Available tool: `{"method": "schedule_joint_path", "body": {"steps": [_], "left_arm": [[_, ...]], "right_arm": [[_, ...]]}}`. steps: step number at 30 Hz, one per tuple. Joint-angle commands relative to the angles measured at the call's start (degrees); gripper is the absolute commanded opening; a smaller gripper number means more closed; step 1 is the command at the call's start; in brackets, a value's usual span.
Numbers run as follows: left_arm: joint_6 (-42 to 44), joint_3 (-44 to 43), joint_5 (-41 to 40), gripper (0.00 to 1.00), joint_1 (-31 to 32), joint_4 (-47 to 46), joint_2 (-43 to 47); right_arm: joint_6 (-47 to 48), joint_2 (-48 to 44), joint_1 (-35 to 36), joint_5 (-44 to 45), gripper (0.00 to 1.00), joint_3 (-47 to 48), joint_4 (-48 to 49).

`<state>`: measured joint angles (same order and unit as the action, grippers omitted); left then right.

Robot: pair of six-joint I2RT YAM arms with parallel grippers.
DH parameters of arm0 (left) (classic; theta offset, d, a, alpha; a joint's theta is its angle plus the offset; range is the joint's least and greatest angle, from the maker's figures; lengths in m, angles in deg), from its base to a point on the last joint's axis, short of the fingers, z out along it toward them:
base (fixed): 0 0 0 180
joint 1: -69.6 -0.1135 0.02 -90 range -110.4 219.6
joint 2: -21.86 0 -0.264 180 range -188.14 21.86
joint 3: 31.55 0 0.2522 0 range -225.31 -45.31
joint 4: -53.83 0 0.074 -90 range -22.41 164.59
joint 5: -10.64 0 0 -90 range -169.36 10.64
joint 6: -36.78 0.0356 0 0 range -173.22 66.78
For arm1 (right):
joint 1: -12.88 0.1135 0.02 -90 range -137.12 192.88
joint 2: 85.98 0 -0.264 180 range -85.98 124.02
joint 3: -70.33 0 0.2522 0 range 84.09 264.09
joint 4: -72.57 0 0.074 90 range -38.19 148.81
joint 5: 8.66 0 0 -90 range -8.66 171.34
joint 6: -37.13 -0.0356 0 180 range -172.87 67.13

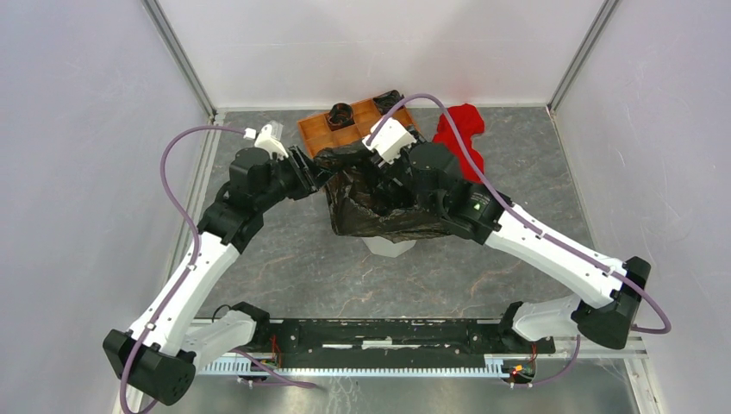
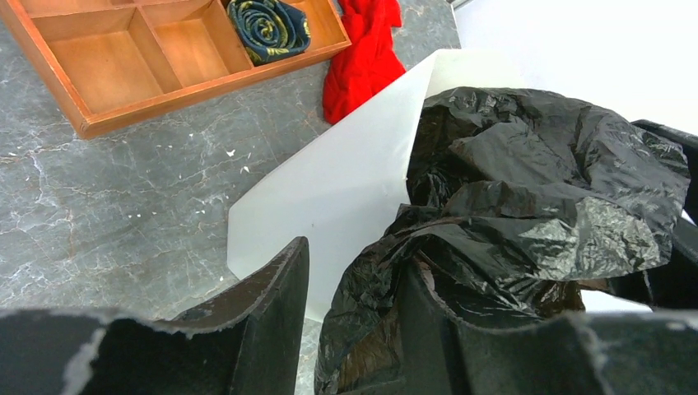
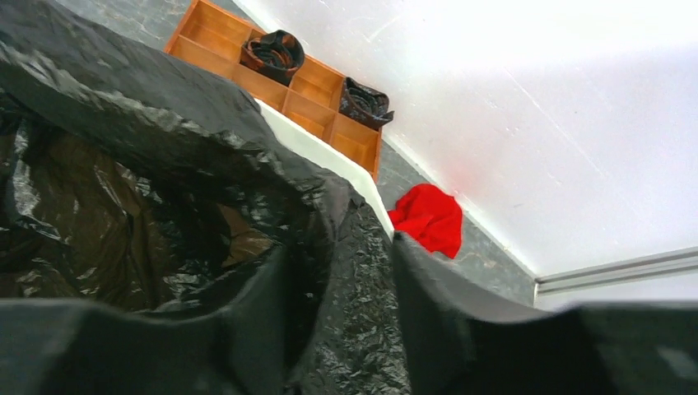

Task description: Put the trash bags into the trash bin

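While the left claw [image 2: 354, 265] stands with fingers apart, a bunch of the trash bag [image 2: 535, 164] against one finger and a gap beside the other, I cannot tell whether the right claw [image 3: 339, 247] pinches the film between its fingers or merely straddles it. Both sit at the rim of the trash bin [image 1: 390, 248], one on each side. The bag drapes over the bin between them, on the table [image 1: 293, 276], so both arms look equally near.

Orange-brown compartment tray [image 1: 321, 132] at the far edge of the grey marbled desk [image 1: 302, 276], two dark fabric rolls [image 3: 273, 51] in its compartments, crumpled red cloth [image 1: 459, 129] beside it toward the far right corner.
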<state>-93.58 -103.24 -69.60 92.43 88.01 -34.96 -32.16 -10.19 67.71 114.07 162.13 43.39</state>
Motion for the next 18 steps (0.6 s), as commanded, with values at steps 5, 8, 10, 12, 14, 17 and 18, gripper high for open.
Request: {"method": "schedule_joint_path", "body": {"steps": [5, 8, 10, 12, 14, 17, 18], "left_arm": [[1.57, -4.61, 0.84, 0.45, -0.45, -1.1, -0.49], [2.08, -4.97, 0.53, 0.37, -0.42, -0.76, -0.85], [2.03, -5.48, 1.34, 0.36, -0.44, -1.58, -1.63], [2.32, -6.74, 1.97, 0.35, -0.49, -1.39, -3.04], [2.75, -7.81, 1.94, 0.35, -0.46, -1.01, -4.31], [3.13, -8.95, 1.88, 0.34, -0.46, -0.98, -5.9], [3.24, -9.34, 1.86, 0.34, -0.5, -0.99, -6.46]], "right_arm": [[-5.09, -1.87, -6.05, -10.61, 0.14, 4.06, 0.01], [-7.24, 1.11, -12.5, -24.78, 0.07, 8.91, -6.02], [-8.13, 4.56, -16.49, -32.12, 0.05, 13.72, -11.45], [-9.87, 6.53, -20.31, -39.43, 0.05, 15.54, -13.19], [-12.59, 8.22, -24.35, -45.69, 0.06, 16.75, -13.56], [-15.9, 10.84, -29.46, -54.8, 0.06, 18.35, -13.63], [-16.73, 11.66, -31.04, -57.51, 0.06, 18.92, -13.8]]}}
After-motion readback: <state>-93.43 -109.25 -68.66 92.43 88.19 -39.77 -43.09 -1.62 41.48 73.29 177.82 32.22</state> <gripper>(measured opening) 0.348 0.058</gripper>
